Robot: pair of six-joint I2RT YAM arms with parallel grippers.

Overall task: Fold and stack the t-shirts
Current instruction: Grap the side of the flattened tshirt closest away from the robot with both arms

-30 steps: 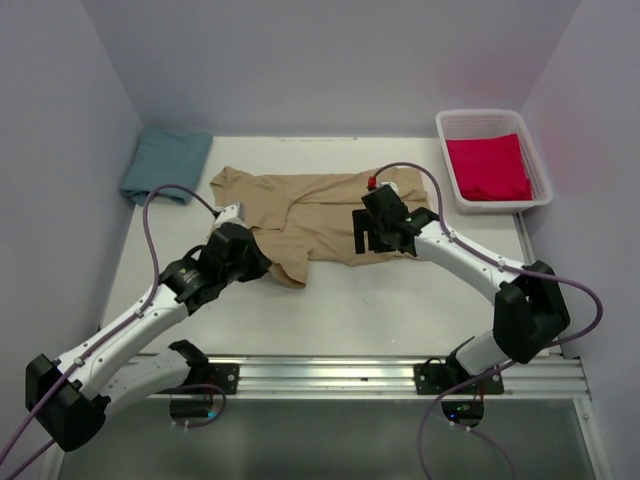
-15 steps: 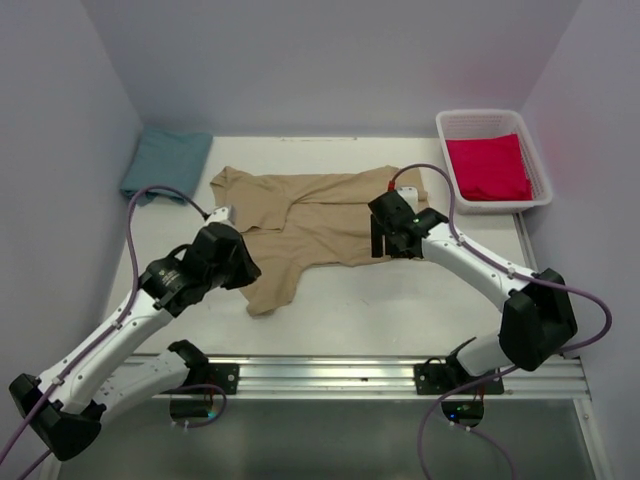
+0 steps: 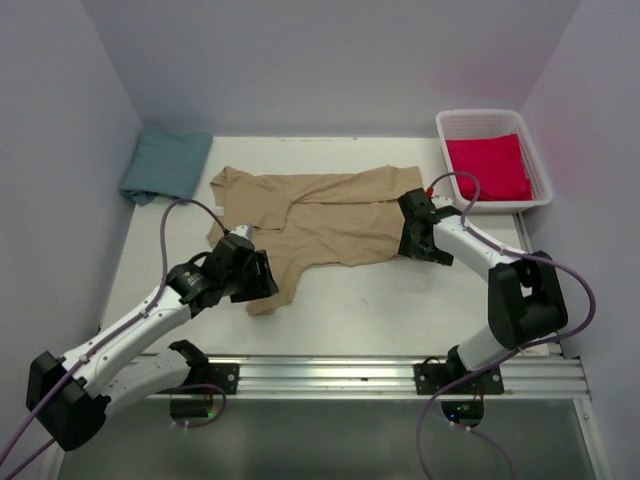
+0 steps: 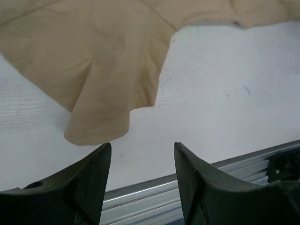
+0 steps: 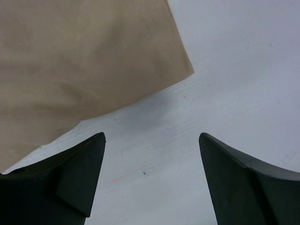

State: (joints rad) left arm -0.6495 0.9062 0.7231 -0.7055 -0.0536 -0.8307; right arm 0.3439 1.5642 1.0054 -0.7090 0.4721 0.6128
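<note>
The tan t-shirt (image 3: 320, 212) lies spread across the middle of the table, one sleeve flap pointing toward the near left. My left gripper (image 3: 262, 276) hovers open just beside that flap. In the left wrist view the flap's end (image 4: 93, 129) lies flat just ahead of the left gripper (image 4: 142, 144), with nothing between the fingers. My right gripper (image 3: 412, 238) stands open at the shirt's right edge. The right wrist view shows the tan corner (image 5: 154, 51) ahead of the empty right gripper (image 5: 151, 136). A folded teal t-shirt (image 3: 167, 165) rests at the back left. The red t-shirt (image 3: 488, 167) lies in the basket.
The white slatted basket (image 3: 447, 128) stands at the back right corner. An aluminium rail (image 3: 330, 372) runs along the near table edge, also in the left wrist view (image 4: 234, 164). Walls close in the left, back and right sides. Purple cables loop over both arms.
The left gripper drew the tan sleeve toward the near left, then opened and let it go. The right gripper slid rightward to the shirt's right edge, staying open.
</note>
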